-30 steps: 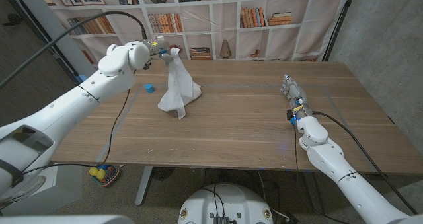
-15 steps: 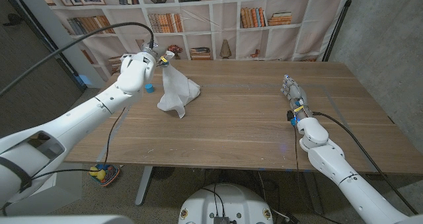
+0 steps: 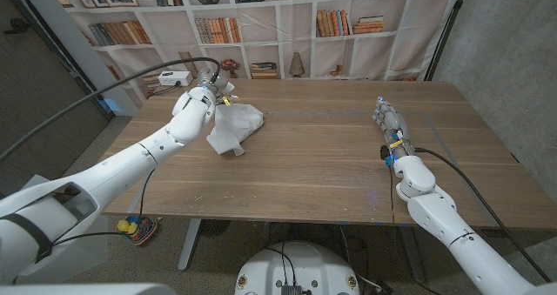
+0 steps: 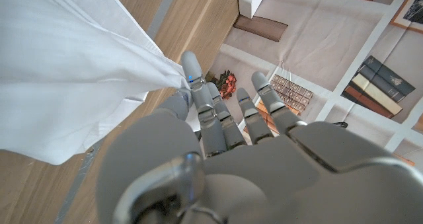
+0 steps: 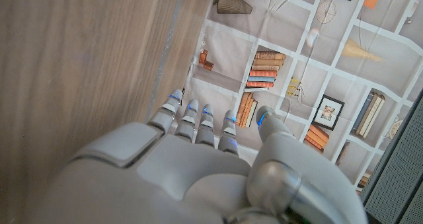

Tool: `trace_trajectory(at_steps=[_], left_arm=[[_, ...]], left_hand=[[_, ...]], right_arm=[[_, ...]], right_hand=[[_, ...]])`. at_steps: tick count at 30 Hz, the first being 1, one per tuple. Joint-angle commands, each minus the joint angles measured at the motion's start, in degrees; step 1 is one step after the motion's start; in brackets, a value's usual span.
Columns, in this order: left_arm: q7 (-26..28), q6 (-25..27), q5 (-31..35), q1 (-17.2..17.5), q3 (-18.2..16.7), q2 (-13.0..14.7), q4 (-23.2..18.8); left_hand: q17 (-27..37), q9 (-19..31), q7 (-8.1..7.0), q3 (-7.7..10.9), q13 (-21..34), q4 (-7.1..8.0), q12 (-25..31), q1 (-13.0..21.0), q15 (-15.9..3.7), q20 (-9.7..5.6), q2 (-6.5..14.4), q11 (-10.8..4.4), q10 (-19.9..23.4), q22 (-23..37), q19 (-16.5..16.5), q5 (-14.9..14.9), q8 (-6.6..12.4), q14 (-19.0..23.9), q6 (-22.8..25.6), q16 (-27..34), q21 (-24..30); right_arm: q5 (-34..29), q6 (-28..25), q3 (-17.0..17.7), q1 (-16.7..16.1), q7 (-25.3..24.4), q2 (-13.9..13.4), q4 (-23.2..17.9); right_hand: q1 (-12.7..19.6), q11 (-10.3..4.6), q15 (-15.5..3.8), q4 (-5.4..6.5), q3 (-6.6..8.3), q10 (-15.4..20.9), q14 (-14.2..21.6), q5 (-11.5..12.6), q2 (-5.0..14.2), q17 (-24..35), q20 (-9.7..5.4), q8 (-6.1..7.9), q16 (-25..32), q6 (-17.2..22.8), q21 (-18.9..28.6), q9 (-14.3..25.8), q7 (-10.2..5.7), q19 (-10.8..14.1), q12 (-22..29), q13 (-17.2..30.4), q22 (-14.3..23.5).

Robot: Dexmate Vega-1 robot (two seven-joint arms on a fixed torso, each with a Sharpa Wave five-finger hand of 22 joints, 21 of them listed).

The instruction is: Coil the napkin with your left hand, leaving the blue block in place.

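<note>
Your left hand (image 3: 207, 93) has the white cloth napkin (image 3: 235, 128) pinched by one bunched corner between thumb and a finger; the left wrist view shows that corner gathered right at the fingertips (image 4: 190, 74), with the remaining fingers stretched out alongside. From that pinch the napkin (image 4: 69, 65) fans out in loose folds and its lower part lies crumpled on the wooden table (image 3: 313, 156), just beside your left hand on the side toward the table's middle. Your left hand sits over the table's far left corner, with the white bookshelf wall (image 3: 287, 25) behind it.

Your right hand (image 3: 388, 123) is well apart from the napkin, near the table's right edge. It holds nothing, and in the right wrist view its fingers (image 5: 196, 121) reach out straight and slightly apart above the wood grain (image 5: 79, 59).

I cannot make out the blue block; your left arm covers the spot beside the napkin.
</note>
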Motion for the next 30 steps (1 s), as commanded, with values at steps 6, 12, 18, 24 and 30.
trace_trajectory(at_steps=[6, 12, 18, 24, 30], left_arm=[[2.26, -3.17, 11.39, 0.71, 3.89, -1.84, 5.2], [1.79, -3.33, 16.35, 0.47, 4.6, -1.29, 4.91], [3.32, -1.67, 16.84, 1.7, 2.74, -1.13, 3.55], [10.34, 3.8, 9.59, 5.78, -3.12, -2.38, -0.22], [17.43, 6.67, -1.72, 9.94, -9.35, -3.77, -5.37]], left_hand=[[-0.01, -4.07, -8.57, -4.23, -0.19, -2.14, -3.8, 2.28, -9.12, -0.57, -6.35, 0.06, -3.71, -0.49, 1.59, 1.36, -10.92, 0.59, -12.78, -0.74, 1.5], [0.39, -4.22, -9.71, -7.92, -0.22, -0.31, -8.46, 0.88, -7.64, 0.75, -12.38, -0.13, -10.42, -0.77, -0.09, 5.19, -23.57, -2.82, -31.73, -1.48, 0.59], [0.5, -4.29, -5.51, -13.98, -0.64, 2.65, -11.56, -5.24, -2.39, 4.56, -14.23, 3.63, -21.86, -0.97, -4.24, 8.07, -26.01, -9.21, -50.8, -2.05, -2.55], [0.91, -4.35, -6.27, -13.98, -0.99, 6.16, -10.35, -8.8, -2.68, 3.81, -8.38, 3.0, -21.15, -0.97, -3.83, 8.9, -25.06, -9.0, -51.84, -1.13, -3.19], [0.97, -4.41, -6.36, -13.12, -1.25, 8.1, -9.66, -10.43, -2.12, 4.26, -3.86, 3.5, -19.64, -0.91, -3.88, 8.15, -24.53, -8.1, -50.32, -0.78, -3.55]], right_arm=[[0.29, 2.12, 1.58, -2.6, -1.45, -0.08, -2.06], [0.47, 2.52, 2.02, -3.21, -1.9, -0.01, -2.24], [0.6, 2.76, 2.02, -3.25, -1.82, 0.1, -2.05], [0.59, 3.25, 2.06, -3.21, -1.72, 0.17, -2.18], [1.09, 3.84, 2.05, -3.12, -1.07, 0.29, -2.26]], right_hand=[[-0.19, 0.33, 0.33, 0.14, -0.42, 0.36, 0.19, -0.17, -0.33, 0.06, 0.35, -0.19, -0.02, 0.36, 0.21, 0.15, 0.03, 0.27, 0.06, 0.32, 0.2], [-0.25, 0.46, 0.31, 0.12, -0.5, 0.42, 0.24, -0.2, -0.43, 0.03, 0.41, -0.2, -0.02, 0.35, 0.2, 0.15, 0.12, 0.26, 0.07, 0.31, 0.2], [-0.3, 0.26, 0.33, 0.13, -0.54, 0.46, 0.23, -0.22, -0.44, 0.03, 0.47, -0.18, -0.04, 0.42, 0.19, 0.15, 0.14, 0.26, 0.08, 0.31, 0.19], [-0.38, 0.35, 0.34, 0.15, -0.6, 0.46, 0.24, -0.23, -0.46, 0.03, 0.48, -0.17, -0.05, 0.44, 0.19, 0.15, 0.15, 0.27, 0.08, 0.31, 0.19], [-0.49, 0.43, 0.33, 0.19, -0.68, 0.53, 0.27, -0.26, -0.5, 0.03, 0.47, -0.15, -0.05, 0.51, 0.2, 0.15, 0.19, 0.3, 0.09, 0.31, 0.19]])
